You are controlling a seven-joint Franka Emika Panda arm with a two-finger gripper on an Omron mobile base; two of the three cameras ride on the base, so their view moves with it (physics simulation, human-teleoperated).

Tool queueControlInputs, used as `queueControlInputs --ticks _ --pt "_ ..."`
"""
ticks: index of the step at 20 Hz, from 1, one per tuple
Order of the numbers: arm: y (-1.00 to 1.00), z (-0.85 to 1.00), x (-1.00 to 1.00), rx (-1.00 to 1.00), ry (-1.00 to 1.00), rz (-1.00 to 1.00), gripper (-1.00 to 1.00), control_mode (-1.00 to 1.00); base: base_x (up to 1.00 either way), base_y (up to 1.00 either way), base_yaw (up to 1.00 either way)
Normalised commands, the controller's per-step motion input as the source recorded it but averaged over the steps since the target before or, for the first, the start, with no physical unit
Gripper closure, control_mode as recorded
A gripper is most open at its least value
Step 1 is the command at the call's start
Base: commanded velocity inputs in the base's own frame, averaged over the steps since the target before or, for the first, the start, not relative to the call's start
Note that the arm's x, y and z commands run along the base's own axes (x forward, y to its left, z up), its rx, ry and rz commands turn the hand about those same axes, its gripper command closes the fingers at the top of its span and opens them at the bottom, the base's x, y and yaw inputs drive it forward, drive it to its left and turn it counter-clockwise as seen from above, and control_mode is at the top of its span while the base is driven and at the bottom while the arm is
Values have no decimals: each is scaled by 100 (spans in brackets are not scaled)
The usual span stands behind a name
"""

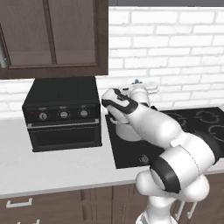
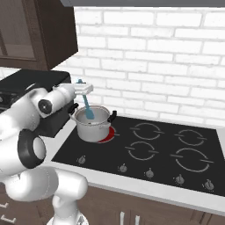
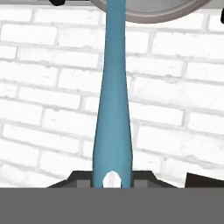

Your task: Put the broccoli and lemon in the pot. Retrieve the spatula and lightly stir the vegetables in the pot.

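Spatula (image 2: 88, 110) in pot (image 2: 92, 125), black toaster oven (image 1: 62, 113) just beside.

black toaster oven (image 1: 62, 113) w/ three knobs sits on the desk (image 1: 52, 168) toward its back edge, just left of the black cooktop (image 2: 176, 151). cooktop has five burner rings, knob row along its front edge. dark wood cabinet (image 1: 52, 37) above oven. white brick wall (image 2: 154, 57) behind.
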Motion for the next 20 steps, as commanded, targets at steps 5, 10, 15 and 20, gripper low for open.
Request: queueControlInputs --ticks 5,10,15,20 --pt "-4 -84 73 4 -10 3 100 -100 0 0 0" --pt "-5 -100 15 6 -9 3 100 -100 0 0 0" --pt "-18 -99 0 12 -13 4 100 -100 0 0 0" --pt "-41 -91 9 9 -20 4 100 -100 0 0 0"
